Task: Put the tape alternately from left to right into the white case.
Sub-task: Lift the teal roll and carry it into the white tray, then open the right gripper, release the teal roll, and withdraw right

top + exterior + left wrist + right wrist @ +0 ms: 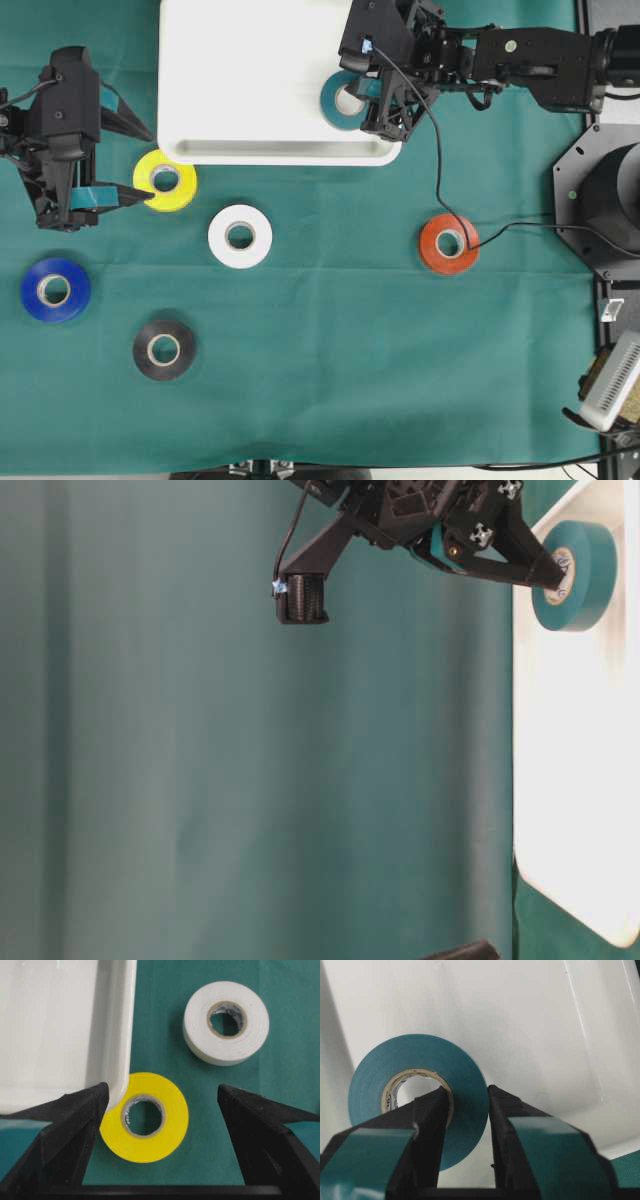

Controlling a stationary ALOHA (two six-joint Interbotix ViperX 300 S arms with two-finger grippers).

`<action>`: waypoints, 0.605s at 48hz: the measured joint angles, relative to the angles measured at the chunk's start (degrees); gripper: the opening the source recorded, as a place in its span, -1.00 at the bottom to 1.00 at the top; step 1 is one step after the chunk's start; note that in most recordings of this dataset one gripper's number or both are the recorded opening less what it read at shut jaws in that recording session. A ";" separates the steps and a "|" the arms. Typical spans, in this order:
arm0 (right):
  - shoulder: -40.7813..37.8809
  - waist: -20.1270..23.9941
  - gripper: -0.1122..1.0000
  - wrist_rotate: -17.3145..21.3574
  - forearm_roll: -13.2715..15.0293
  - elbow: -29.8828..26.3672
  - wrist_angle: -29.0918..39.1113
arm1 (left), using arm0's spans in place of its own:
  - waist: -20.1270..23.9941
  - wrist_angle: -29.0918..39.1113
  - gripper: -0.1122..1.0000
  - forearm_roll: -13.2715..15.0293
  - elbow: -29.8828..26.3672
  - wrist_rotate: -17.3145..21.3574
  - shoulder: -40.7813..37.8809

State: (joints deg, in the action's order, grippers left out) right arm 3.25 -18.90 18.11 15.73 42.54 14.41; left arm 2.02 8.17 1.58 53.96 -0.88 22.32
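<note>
Over the white case (pixel 250 90), the right gripper (pixel 465 1110) pinches the teal tape (pixel 420 1095); letting go tilted, it might roll out.

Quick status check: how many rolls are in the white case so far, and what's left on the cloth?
None released yet. The right gripper is shut on the teal roll over the white case. The left gripper is open above the yellow roll, still on the cloth. White roll, orange roll, blue roll and black roll remain.
</note>
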 measured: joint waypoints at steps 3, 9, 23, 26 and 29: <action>0.00 0.00 -0.10 0.00 0.00 0.00 0.00 | -0.09 0.00 0.55 0.09 0.00 0.00 0.00; 0.00 0.00 0.55 0.00 0.00 0.00 0.18 | -0.09 0.00 0.55 0.00 0.00 0.00 0.00; 0.00 0.62 0.51 0.00 0.00 0.00 0.18 | -0.09 0.00 0.55 0.00 0.00 0.00 0.00; 0.09 0.97 0.51 0.00 0.00 0.00 0.09 | 0.00 0.00 0.55 0.00 0.00 0.09 0.00; 0.35 1.58 0.51 0.00 0.00 0.00 0.00 | 0.00 0.00 0.56 0.09 0.00 0.00 0.00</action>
State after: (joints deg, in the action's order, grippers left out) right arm 3.60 -17.31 18.11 15.73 42.54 14.41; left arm 2.02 8.17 1.67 53.96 -0.88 22.32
